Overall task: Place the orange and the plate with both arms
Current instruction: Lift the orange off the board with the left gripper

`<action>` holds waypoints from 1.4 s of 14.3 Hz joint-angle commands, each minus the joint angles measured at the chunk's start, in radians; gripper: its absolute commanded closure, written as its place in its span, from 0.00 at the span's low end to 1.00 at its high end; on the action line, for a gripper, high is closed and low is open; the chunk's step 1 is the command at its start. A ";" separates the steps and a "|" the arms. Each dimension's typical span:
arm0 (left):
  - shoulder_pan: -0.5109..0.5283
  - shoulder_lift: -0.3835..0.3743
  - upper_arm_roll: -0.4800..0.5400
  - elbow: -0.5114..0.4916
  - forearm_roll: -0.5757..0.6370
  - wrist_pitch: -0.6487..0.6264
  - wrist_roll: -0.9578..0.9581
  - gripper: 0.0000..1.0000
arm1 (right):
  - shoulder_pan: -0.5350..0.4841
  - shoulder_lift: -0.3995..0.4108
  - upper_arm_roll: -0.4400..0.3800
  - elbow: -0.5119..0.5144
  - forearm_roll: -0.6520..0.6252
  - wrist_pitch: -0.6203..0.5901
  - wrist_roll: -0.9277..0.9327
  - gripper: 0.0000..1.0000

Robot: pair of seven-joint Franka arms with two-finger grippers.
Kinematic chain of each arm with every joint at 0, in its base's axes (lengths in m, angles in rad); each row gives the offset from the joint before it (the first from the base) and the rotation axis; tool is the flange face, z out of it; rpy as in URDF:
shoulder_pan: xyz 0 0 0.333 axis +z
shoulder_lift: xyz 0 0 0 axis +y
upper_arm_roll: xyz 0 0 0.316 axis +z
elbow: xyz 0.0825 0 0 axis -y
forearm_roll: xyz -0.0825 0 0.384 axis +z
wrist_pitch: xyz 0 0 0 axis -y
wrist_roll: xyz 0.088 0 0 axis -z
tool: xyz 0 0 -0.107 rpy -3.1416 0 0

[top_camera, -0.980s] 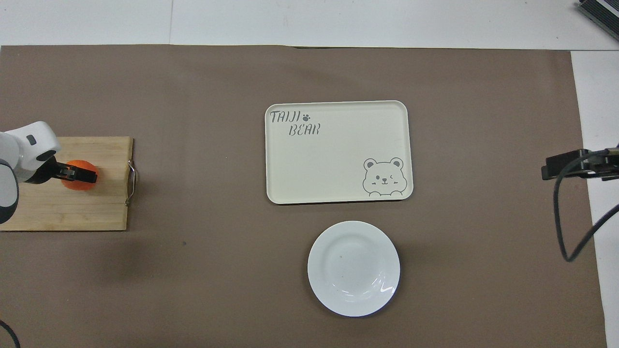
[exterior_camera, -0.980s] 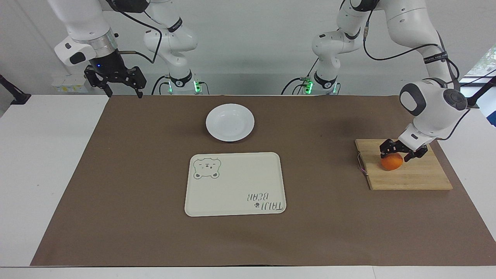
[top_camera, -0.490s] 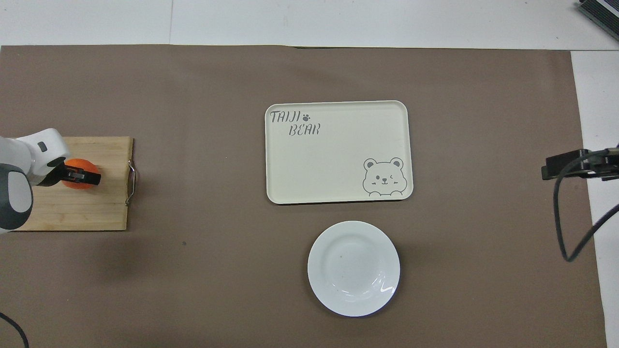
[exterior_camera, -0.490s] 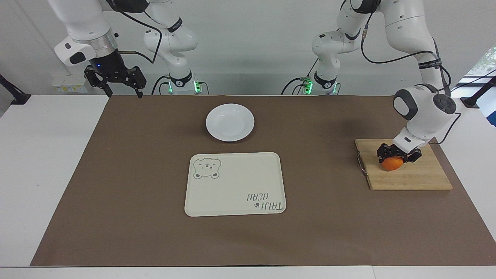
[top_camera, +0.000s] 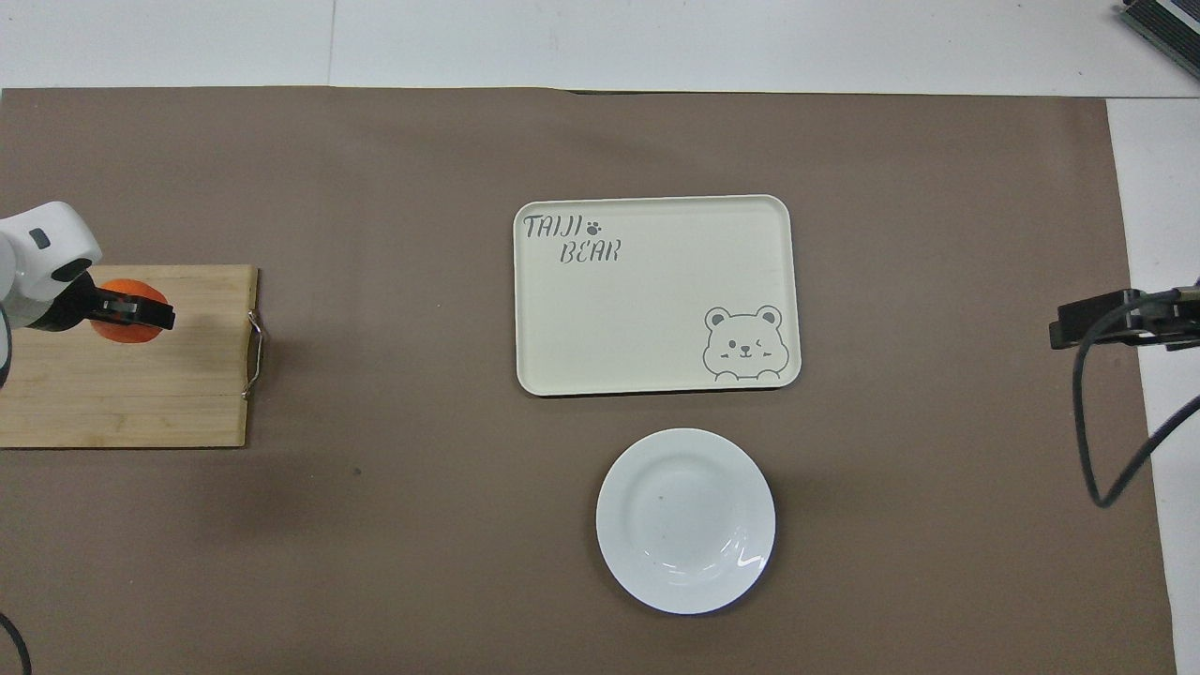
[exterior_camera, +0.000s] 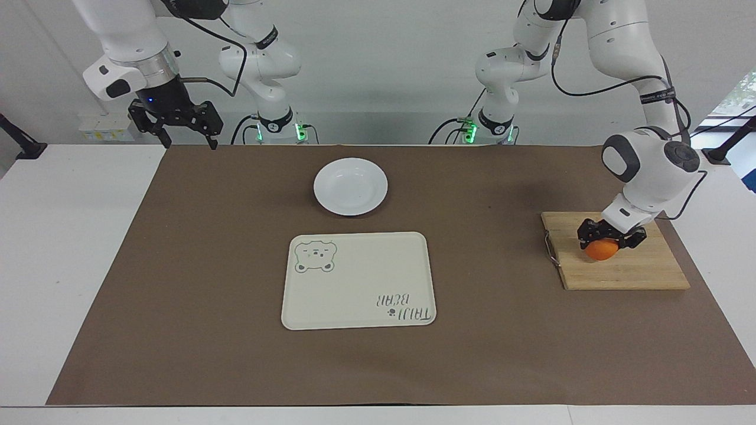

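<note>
Pincer work begins at the left arm's end of the counter: the left pincer (exterior_camera: 611, 238) is closed around the orange (exterior_camera: 602, 250), its black fingers pressing the fruit from two sides near the top, so the round body hangs under them and cannot roll away. Seen from above, the fruit (top_camera: 125, 302) sits close to the wooden cutting board (exterior_camera: 626, 268), over the board's edge at about twelve o'clock, and it looks only just lifted or perhaps in light contact; I cannot say which. The grip from above makes sense, because a round fruit gives no handle and the board leaves free room on every side. From the orange, the cream tray (exterior_camera: 358, 280) with the bear drawing lies at about nine o'clock in the facing view, in the middle of the brown mat (exterior_camera: 207, 265), and I judge it is the place where both things should go. The plate (exterior_camera: 351, 186) rests empty on the mat at about twelve o'clock from the tray, nearer to the robots, well apart from the orange, and nobody touches it yet. The right pincer (exterior_camera: 177, 121) hangs with its fingers spread wide and holding nothing, over the mat's corner at the right arm's end, at about ten o'clock from the plate; this arm waits, probably so that each arm serves the thing on its own side.
</note>
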 commanded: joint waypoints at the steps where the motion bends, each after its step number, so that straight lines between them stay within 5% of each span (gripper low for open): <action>1: -0.041 -0.029 0.006 0.088 0.007 -0.145 -0.120 1.00 | -0.008 -0.007 0.003 -0.007 0.015 -0.009 -0.028 0.00; 6: -0.118 -0.044 0.003 0.293 0.032 -0.439 -0.359 1.00 | -0.008 -0.007 0.003 -0.006 0.015 -0.009 -0.028 0.00; 10: -0.184 -0.130 0.003 0.320 0.033 -0.542 -0.453 1.00 | -0.008 -0.007 0.003 -0.007 0.015 -0.009 -0.028 0.00; 20: -0.403 -0.179 -0.015 0.235 0.021 -0.483 -0.505 1.00 | -0.008 -0.007 0.003 -0.007 0.015 -0.009 -0.028 0.00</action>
